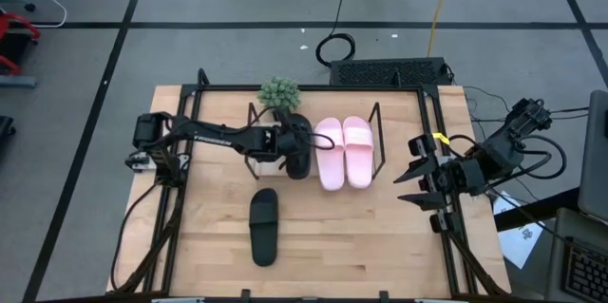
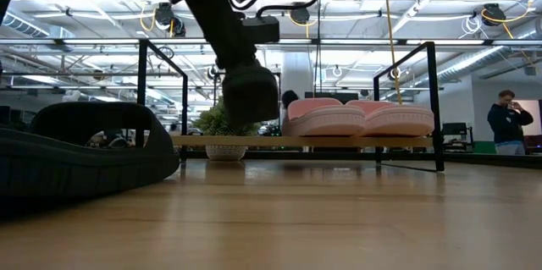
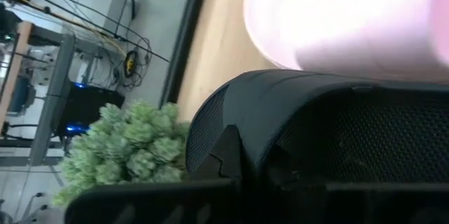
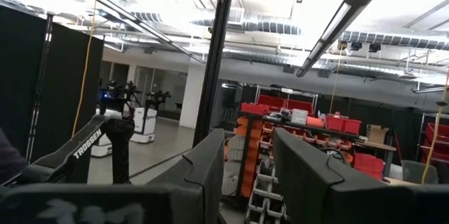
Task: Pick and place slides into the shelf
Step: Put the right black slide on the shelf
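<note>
One black slide hangs over the left part of the shelf, and my left gripper is shut on it. Beside it the pink pair rests sole-down on the shelf board, also seen as pink slides in the low view. The other black slide lies flat on the table nearer the front. My right gripper stands open at the table's right edge, raised and pointing up into the room, with nothing between its fingers. My left gripper holds the black slide at its left long side, coming from the table's left and slanting down, across the slide. The slide itself hides the fingertips. In the low view the slide hangs clear above the shelf board.
A small potted plant stands at the shelf's far left corner, close behind the held slide. Upright black rods close the shelf's ends. A person stands in the room far beyond the table. Bare wood lies around the loose black slide.
</note>
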`<move>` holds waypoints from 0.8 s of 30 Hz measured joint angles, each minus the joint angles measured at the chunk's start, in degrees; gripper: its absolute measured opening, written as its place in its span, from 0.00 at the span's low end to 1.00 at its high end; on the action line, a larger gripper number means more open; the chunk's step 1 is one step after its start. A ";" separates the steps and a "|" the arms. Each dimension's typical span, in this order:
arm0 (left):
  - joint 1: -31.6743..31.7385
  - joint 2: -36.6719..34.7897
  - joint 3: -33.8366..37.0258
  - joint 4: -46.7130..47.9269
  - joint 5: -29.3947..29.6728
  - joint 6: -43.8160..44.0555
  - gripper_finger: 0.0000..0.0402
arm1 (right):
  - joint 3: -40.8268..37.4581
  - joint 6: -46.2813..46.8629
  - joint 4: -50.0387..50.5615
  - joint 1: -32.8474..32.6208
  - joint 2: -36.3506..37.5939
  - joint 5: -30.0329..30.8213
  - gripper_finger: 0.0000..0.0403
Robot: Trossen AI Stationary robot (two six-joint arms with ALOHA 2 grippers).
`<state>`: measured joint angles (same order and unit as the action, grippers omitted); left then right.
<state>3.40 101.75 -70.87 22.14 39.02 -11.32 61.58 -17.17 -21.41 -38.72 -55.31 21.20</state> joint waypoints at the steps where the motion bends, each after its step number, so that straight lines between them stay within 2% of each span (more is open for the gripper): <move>1: 0.08 -0.04 -0.02 -0.43 0.07 -0.33 0.00 | 0.00 -0.02 0.00 0.00 0.00 -0.01 0.28; 12: 0.23 -0.05 -0.02 -2.73 -0.08 -3.89 0.00 | 0.00 -0.02 0.04 0.00 0.00 -0.01 0.28; 24: -0.19 3.93 -0.04 -5.03 0.20 -4.97 0.00 | 0.00 -0.04 0.44 -0.02 0.02 -0.01 0.28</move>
<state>3.20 105.69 -70.91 17.11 39.22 -16.29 61.58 -17.21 -20.97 -38.74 -55.29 21.19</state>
